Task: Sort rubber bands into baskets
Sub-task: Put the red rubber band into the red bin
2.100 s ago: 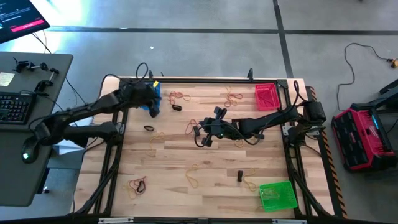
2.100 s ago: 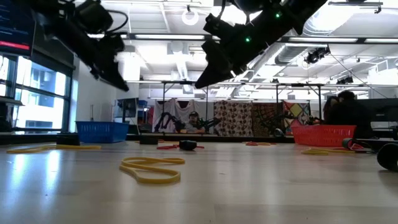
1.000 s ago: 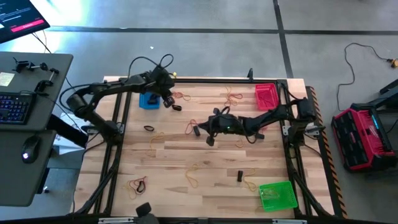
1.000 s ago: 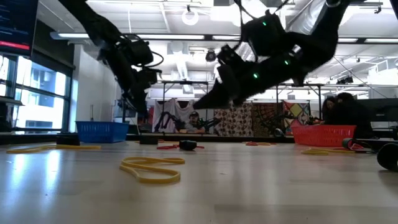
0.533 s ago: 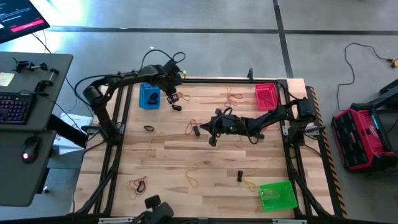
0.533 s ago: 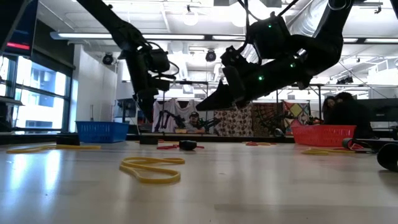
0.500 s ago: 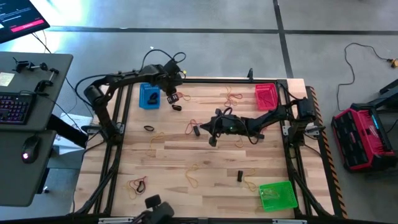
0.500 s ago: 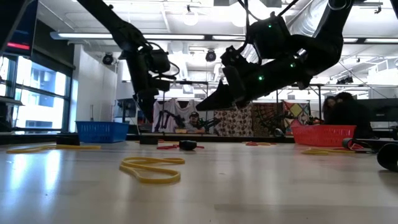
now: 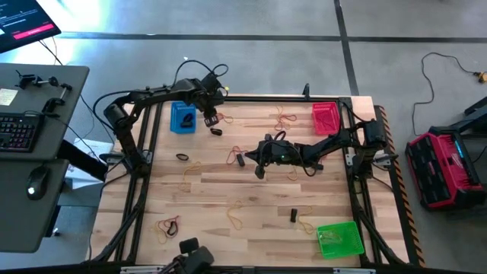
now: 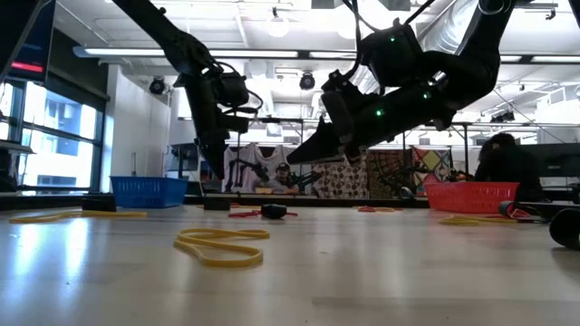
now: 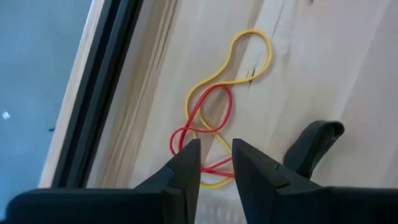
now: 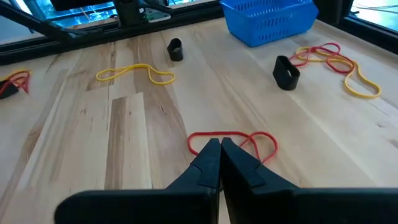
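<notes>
My left gripper [image 11: 216, 163], fingers slightly apart, hangs w/ a tangled red and yellow rubber band pair [image 11: 214, 121] on the wooden tabletop [image 11: 348, 74] just ahead. My right gripper [image 12: 220, 163], pressed together, sits just short of a thin red rubber band [image 12: 231, 140]; blue mesh-sided plastic basket [image 12: 272, 18] well beyond.

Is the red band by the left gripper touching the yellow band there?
Touching. The left wrist view shows the red band looped across the yellow band, the strands crossing on the wood just ahead of the left gripper.

table [image 9: 251, 190]: pale wood planks, smooth | blue basket [image 12: 270, 18]: plastic mesh | rubber bands [image 11: 214, 115]: thin, smooth
</notes>
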Available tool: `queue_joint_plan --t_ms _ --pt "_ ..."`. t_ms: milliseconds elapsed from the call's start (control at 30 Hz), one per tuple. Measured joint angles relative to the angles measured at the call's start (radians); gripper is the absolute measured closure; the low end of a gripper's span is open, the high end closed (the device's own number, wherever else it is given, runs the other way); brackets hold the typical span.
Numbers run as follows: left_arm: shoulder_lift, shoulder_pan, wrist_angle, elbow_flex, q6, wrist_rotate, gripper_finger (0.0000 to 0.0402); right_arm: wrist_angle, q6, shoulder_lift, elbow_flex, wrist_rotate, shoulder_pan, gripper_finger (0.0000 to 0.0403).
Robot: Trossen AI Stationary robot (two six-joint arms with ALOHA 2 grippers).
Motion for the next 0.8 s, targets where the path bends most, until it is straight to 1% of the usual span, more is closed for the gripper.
queue_joint_plan --t_ms 100,167,300,433,533,800 --pt "0.000 0.007 0.001 0.000 0.067 0.001 0.0341 0.004 0.002 0.000 0.000 0.000 -0.002 0.0403" --pt "0.000 0.015 0.000 0.000 0.095 0.020 0.0357 0.004 0.003 0.000 0.000 0.000 -0.002 0.0403" --pt "0.000 0.036 -0.008 0.000 0.116 0.056 0.0388 0.005 -0.001 0.000 0.000 0.000 -0.002 0.0403" --pt "0.000 0.044 -0.007 0.000 0.144 0.056 0.0398 0.005 -0.010 0.000 0.000 0.001 -0.008 0.0403" --pt "0.000 0.044 -0.006 0.000 0.160 0.056 0.0384 0.005 -0.010 0.000 0.000 0.001 -0.009 0.0403" --pt "0.011 0.051 0.019 0.000 0.192 0.045 0.0306 -0.006 -0.020 0.000 0.000 0.002 -0.009 0.0402"
